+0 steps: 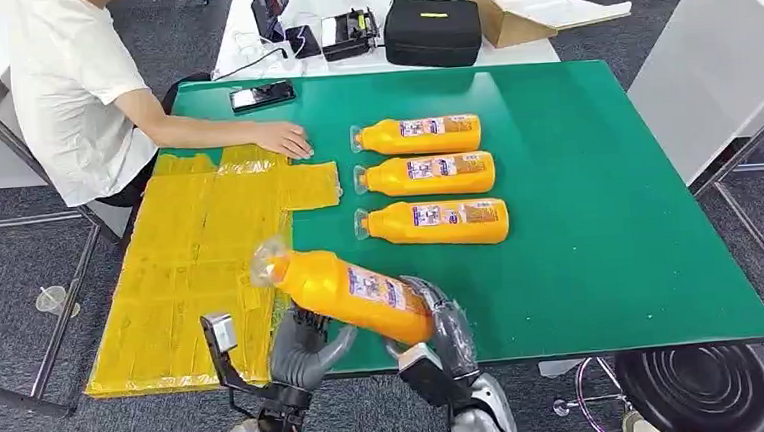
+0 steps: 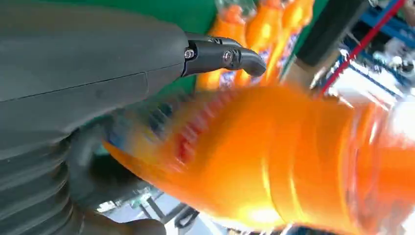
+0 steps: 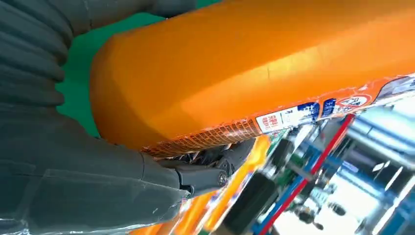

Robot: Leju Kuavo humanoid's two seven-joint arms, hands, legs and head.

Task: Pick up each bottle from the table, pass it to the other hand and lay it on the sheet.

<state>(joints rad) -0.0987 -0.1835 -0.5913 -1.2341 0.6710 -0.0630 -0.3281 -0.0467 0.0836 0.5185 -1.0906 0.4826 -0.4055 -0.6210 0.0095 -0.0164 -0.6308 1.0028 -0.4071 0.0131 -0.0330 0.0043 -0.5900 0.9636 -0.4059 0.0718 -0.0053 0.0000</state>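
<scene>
The right hand (image 1: 443, 334) grips the base end of an orange bottle (image 1: 347, 290), fingers wrapped round it; the right wrist view shows a finger by the label. The bottle is held tilted above the near edge of the green table (image 1: 598, 213), its clear cap end raised and pointing left over the edge of the yellow sheet (image 1: 191, 278). The left hand (image 1: 306, 351) sits right under the bottle's middle with fingers spread and curved up towards it; whether it touches or grips cannot be told, as the left wrist view is blurred.

3 more bottles (image 1: 426, 178) lie side by side on the table beyond, caps pointing left, just right of the sheet. A person (image 1: 70, 95) sits at the far left with a hand (image 1: 285, 139) resting on the sheet's far edge. A phone (image 1: 262, 95) lies on the table near them.
</scene>
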